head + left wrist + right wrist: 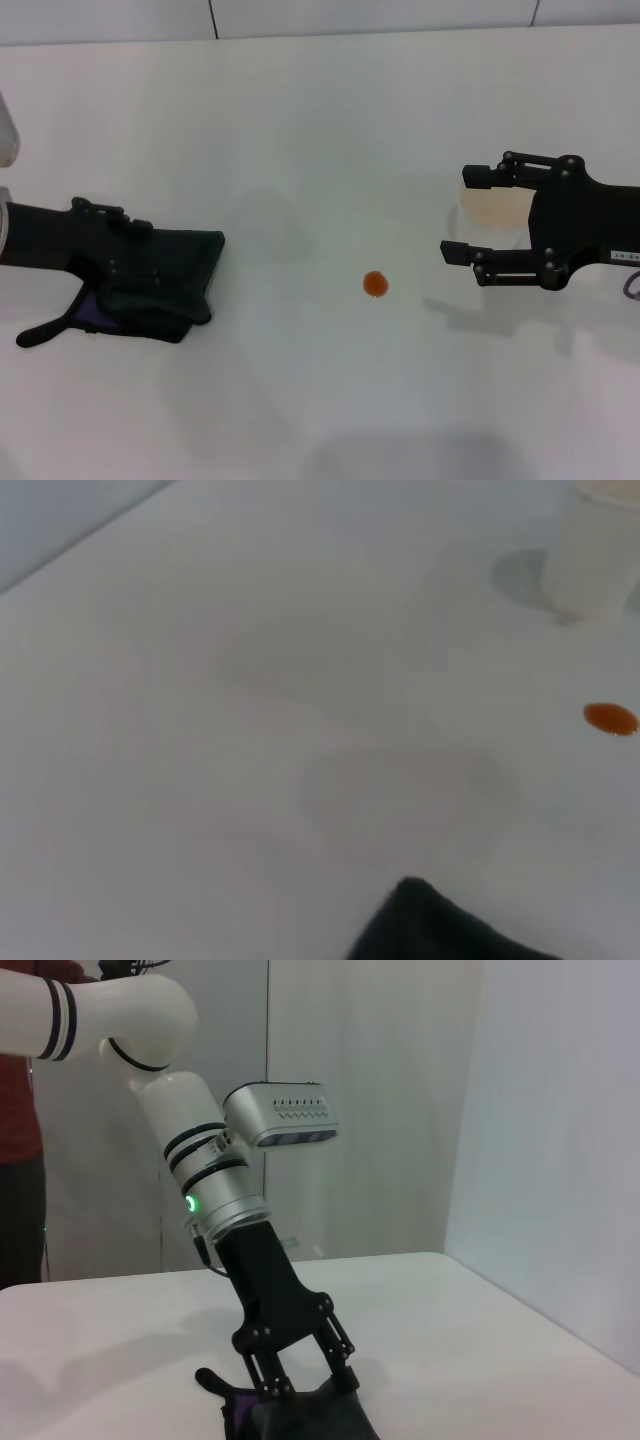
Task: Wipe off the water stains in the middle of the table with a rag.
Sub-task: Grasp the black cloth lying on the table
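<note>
The left gripper point(150, 275) is partly open on the rag point(165, 285) near the table's point(320, 130) left edge. The right gripper point(468, 215) hangs wide open above a cup point(492, 205). The stain point(375, 284) sits mid-table.

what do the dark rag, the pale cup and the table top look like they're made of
The dark green-black rag with a purple patch looks like soft woven cloth: it slumps and folds under the left gripper. The translucent whitish cup is probably thin plastic, though paper is possible; its wall is pale and matte. The white table seems a smooth laminate or painted board, with a faint sheen.
</note>
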{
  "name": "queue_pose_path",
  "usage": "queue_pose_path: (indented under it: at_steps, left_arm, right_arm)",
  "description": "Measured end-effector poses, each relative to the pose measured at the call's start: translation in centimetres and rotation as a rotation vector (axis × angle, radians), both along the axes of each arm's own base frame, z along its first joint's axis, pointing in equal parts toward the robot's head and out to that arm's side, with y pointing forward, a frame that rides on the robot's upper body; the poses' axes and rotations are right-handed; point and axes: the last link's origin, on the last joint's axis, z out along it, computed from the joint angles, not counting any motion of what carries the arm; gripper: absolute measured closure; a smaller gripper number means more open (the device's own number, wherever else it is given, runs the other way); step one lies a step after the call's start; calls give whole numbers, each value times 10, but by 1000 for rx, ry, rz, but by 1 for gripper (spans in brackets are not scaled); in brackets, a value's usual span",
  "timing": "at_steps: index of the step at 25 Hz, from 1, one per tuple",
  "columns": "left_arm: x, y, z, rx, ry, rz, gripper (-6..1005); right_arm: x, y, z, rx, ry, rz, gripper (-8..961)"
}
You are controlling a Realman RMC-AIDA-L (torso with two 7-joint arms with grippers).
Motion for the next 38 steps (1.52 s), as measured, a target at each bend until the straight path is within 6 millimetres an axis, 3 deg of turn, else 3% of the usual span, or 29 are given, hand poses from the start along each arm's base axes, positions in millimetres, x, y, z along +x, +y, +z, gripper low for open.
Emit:
queue_pose_path:
  at_steps: [34,38]
  left_arm:
    - [-11,-7,-8,-22,33,25,425]
    - [-11,-7,-9,-21,38,25,558]
  right_arm:
    - [-1,1,-2,0,-2,1,159]
    - [-2,1,-1,1,-2,4,158]
